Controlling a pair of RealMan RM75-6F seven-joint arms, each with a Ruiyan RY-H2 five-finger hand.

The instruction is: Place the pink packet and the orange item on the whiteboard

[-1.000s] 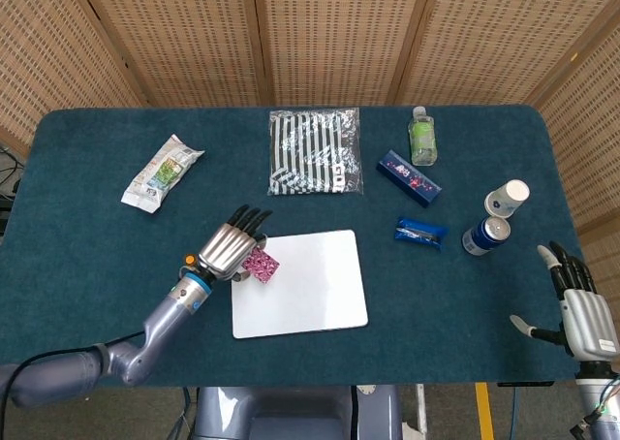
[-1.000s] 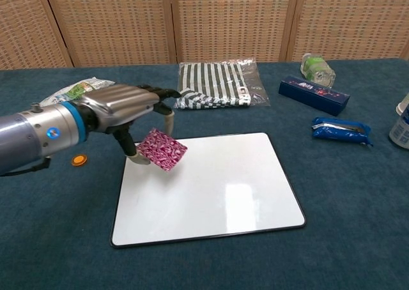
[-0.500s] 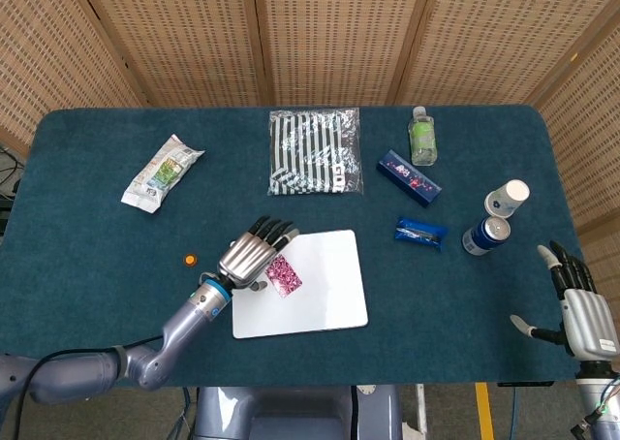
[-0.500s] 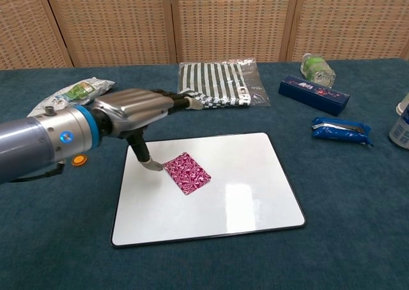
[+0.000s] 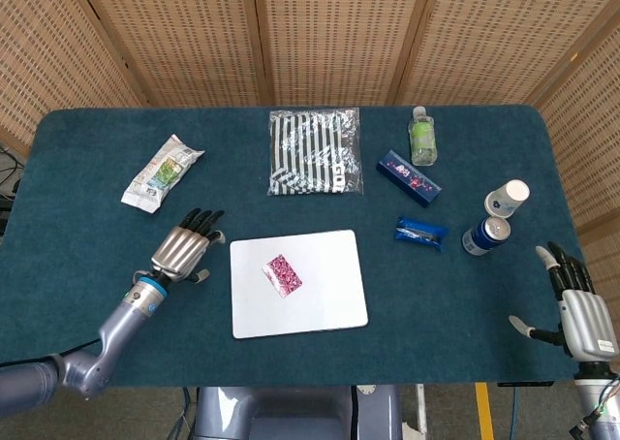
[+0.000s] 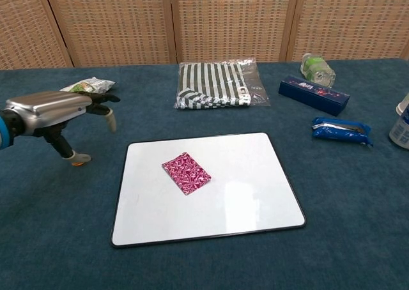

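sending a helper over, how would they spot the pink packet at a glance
Find the whiteboard lying flat near the front middle of the blue table. The pink packet lies on its left half, the only thing on the board: small, flat, with a pink swirly pattern.

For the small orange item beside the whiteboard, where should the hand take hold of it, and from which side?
The orange item is small, low and flat on the table, left of the whiteboard, so there is nothing to wrap around. Probably best to come from straight above and pinch its opposite edges between thumb and a fingertip. The left hand is already over it, its thumb tip at the item.
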